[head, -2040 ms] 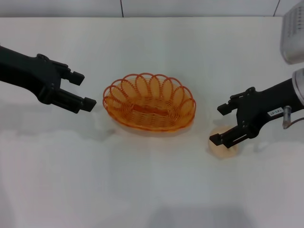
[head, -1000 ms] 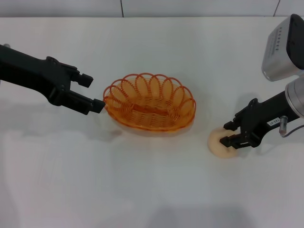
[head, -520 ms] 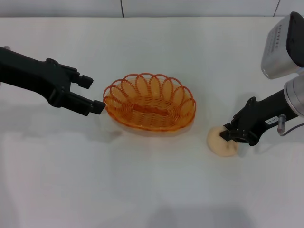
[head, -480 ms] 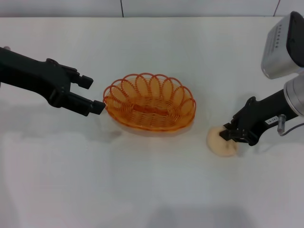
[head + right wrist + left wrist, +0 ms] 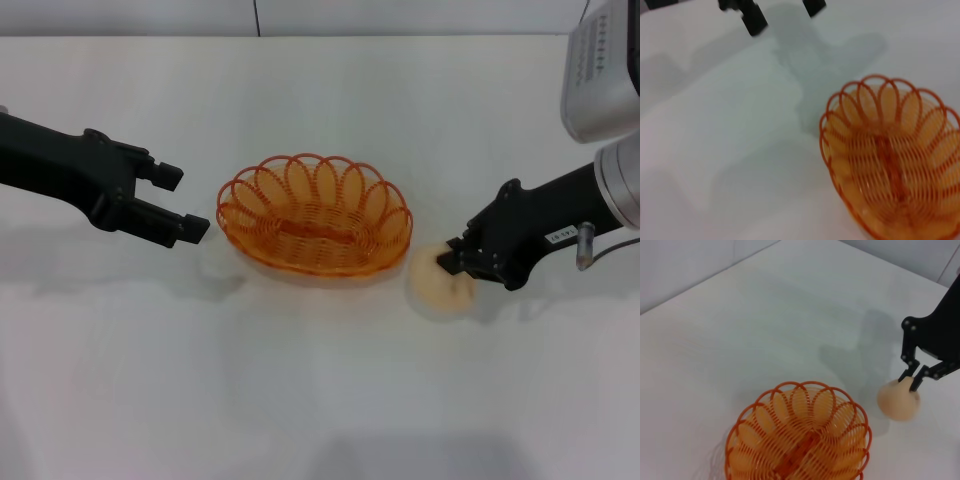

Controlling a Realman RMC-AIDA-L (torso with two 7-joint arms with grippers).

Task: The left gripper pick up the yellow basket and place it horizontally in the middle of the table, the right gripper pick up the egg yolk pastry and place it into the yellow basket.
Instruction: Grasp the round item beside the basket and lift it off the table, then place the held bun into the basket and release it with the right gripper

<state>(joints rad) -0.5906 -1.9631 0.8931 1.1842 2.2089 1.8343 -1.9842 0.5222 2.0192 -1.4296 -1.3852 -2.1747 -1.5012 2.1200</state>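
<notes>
Right pincer (image 5: 450, 263) (white label, print unreadable) grips egg yolk pastry (image 5: 438, 287) beside yellow basket (image 5: 315, 226). Left pincer (image 5: 183, 203) spread, empty; head and left wrist views show the grip

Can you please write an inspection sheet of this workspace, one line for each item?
Surface: the table is plain white.
Job's things: the yellow basket lies near the middle, nothing in it; the egg yolk pastry is beside its right end, outside.
Clutter: nothing seen.
Grippers: the left gripper is open, just left of the basket, apart from it; the right gripper is shut on the pastry, seen pinching its top in the left wrist view.
Cables: a thin loop by the right arm's label.
Surroundings: a pale wall behind the far edge.
</notes>
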